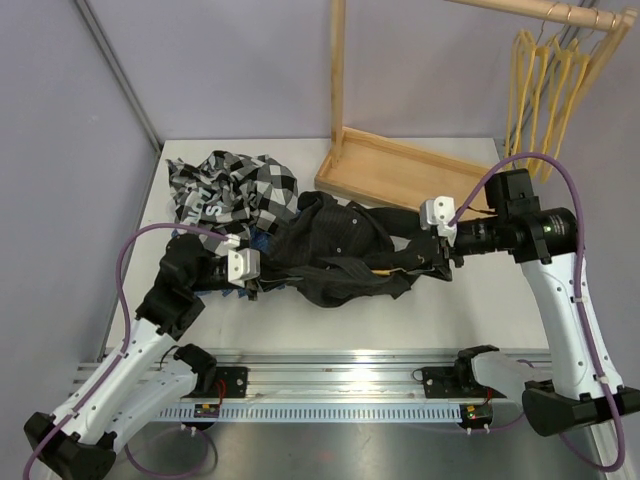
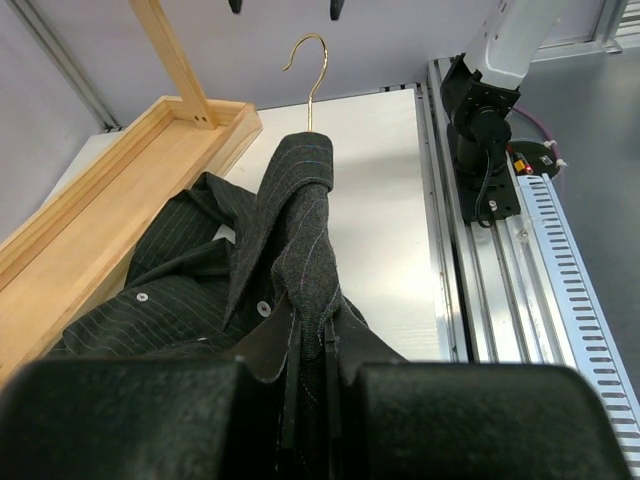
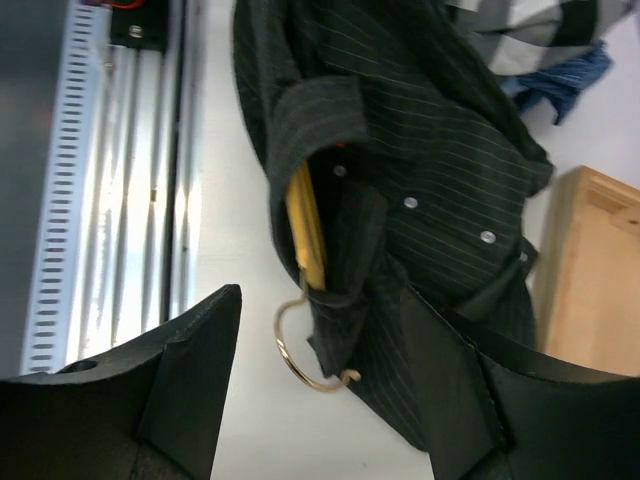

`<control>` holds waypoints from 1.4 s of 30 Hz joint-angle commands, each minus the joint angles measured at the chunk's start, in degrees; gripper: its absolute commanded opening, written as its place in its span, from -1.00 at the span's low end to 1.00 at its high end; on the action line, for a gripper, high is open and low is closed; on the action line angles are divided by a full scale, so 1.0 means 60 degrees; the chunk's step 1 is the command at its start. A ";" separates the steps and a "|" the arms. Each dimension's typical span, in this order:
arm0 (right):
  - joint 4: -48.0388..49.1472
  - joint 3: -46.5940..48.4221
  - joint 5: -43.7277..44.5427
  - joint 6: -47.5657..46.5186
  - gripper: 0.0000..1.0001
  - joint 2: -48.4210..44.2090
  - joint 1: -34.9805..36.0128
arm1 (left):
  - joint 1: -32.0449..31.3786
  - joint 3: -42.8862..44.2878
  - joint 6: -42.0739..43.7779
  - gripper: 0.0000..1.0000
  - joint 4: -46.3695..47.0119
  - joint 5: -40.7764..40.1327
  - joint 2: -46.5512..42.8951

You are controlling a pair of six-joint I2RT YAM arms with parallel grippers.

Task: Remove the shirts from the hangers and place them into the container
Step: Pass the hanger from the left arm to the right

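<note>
We find the black pinstriped shirt (image 1: 335, 255) crumpled across the middle of the table (image 1: 480, 300), its near hem well back from the slotted metal rail (image 1: 350, 385) along the front edge. The left gripper (image 1: 245, 267) is clenched on a fold at the shirt's left end. Its wrist view shows the cloth pinched between the fingers and running in a ridge out to the gold hook (image 2: 310, 60). The right gripper (image 1: 440, 248) sits at the shirt's right end, jaws released and wide apart, grasping nothing. Its wrist view shows the hook between the fingers, touching neither, and the yellow hanger (image 3: 305, 225) running into the collar opening. The top view gives only a sliver of that hanger.

Open room: bare table lies right of the shirt and in front of the wooden rack base (image 1: 400, 170), which fills the far right. The shirt's far side lies just beside that base. The black-and-white check shirt (image 1: 235, 185) is heaped at the far left corner, reaching the left edge, with a blue shirt (image 3: 565, 75) beside it. Empty hangers (image 1: 545, 80) hang above the far right.
</note>
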 commanded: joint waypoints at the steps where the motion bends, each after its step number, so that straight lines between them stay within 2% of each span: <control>1: -0.1101 0.0052 0.0480 0.1344 0.44 -0.0031 0.1036 | -0.0065 0.0109 -0.0399 -1.00 0.0746 0.0648 0.0058; 5: -0.0500 -0.0241 0.1139 0.2149 0.28 0.0233 0.1960 | -0.0065 0.0095 -0.0532 -1.00 0.0835 0.0648 0.0029; 13: -0.0075 -0.0447 0.2033 0.2474 0.18 0.0570 0.2839 | -0.0065 0.0007 -0.0999 -1.00 0.1347 0.0736 0.0088; 19: 0.0702 -0.0491 0.2810 0.3015 0.14 0.0687 0.3089 | -0.0065 -0.0081 -0.1469 -1.00 0.1816 0.0867 0.0088; 25: 0.1215 -0.0432 0.3250 0.3294 0.23 0.0761 0.3148 | -0.0065 -0.0125 -0.1879 -1.00 0.2256 0.1102 0.0234; 30: 0.1216 -0.0388 0.3235 0.3280 0.10 0.0951 0.3308 | -0.0065 -0.0198 -0.2113 -1.00 0.2548 0.1176 0.0249; 35: 0.1069 -0.0505 0.3031 0.3192 0.06 0.1054 0.3514 | -0.0065 -0.0271 -0.2187 -1.00 0.2885 0.0942 0.0205; 42: 0.1274 -0.0609 0.3352 0.3236 -0.08 0.1171 0.3734 | -0.0065 -0.0506 -0.3212 -1.00 0.4027 0.1014 0.0176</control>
